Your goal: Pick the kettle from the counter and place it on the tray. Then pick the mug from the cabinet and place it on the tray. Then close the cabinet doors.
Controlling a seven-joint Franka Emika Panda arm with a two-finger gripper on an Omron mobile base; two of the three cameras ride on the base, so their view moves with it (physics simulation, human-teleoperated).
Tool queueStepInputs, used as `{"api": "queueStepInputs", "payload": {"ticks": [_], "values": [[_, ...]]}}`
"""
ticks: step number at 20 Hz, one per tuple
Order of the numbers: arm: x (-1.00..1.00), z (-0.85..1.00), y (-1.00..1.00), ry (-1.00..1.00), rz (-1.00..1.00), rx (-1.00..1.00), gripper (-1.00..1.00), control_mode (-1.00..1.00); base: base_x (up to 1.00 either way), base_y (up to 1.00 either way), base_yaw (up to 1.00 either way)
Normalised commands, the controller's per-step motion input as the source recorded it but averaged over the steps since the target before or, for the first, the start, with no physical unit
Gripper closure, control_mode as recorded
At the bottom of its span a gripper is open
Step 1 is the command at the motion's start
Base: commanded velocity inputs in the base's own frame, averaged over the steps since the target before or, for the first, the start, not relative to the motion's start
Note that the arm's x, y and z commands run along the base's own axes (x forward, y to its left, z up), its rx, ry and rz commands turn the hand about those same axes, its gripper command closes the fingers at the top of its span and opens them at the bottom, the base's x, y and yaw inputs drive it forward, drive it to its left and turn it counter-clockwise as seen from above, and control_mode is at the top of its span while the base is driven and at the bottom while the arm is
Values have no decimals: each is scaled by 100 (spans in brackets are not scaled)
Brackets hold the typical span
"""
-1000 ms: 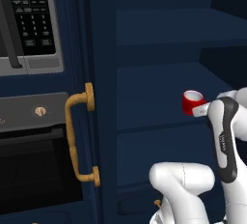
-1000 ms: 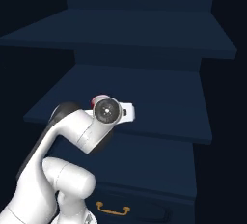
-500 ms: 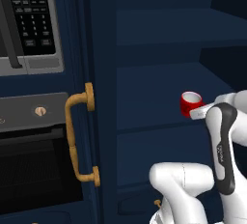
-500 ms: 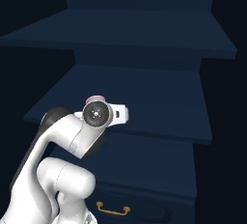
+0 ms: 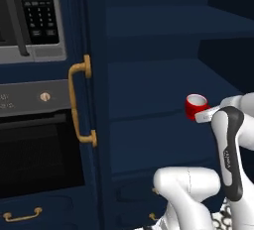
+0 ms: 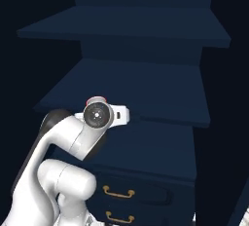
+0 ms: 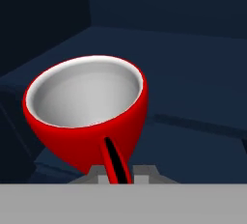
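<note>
Far left of the tool, in the left base view: one black oven (image 5: 34, 159) under a keypad panel (image 5: 37, 8), then one open cabinet door (image 5: 92, 100) seen edge-on, carrying one vertical brass bar handle (image 5: 79, 104). One brass drawer pull (image 5: 21, 217) low at the left edge.

Right of that door, open cabinet (image 5: 149, 75) with navy shelves (image 5: 149, 95) stacked inside; three shelf levels countable in the right base view.

One red mug (image 5: 197, 107) with a white interior, sitting at the tool's tip, just ahead of the white wrist. Tool (image 5: 204, 117) reaching in from the right at shelf height, mostly covered by the arm here.

In the right base view, only a sliver of red rim (image 6: 97, 98) peeking over the top of the wrist. Two brass drawer pulls (image 6: 118, 193) below and right of the tool.

In the hand view, mug (image 7: 89, 109) directly ahead of the tool (image 7: 117, 174) and pressed up close, tilted with the mouth facing up and toward the camera. Thin red handle (image 7: 115, 162) running down between the two finger tips (image 7: 99, 174). Jaws drawn tight together, clamped on that handle. Whether the mug's base touches the shelf below: cannot tell.
</note>
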Motion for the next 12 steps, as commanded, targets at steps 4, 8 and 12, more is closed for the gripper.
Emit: {"api": "queueStepInputs", "payload": {"ticks": [4,8,12], "values": [[0,0,0,0,0,0,100,100,-61,0,0],[0,0,0,0,0,0,100,100,-68,0,0],[0,0,0,0,0,0,100,100,-66,0,0]]}}
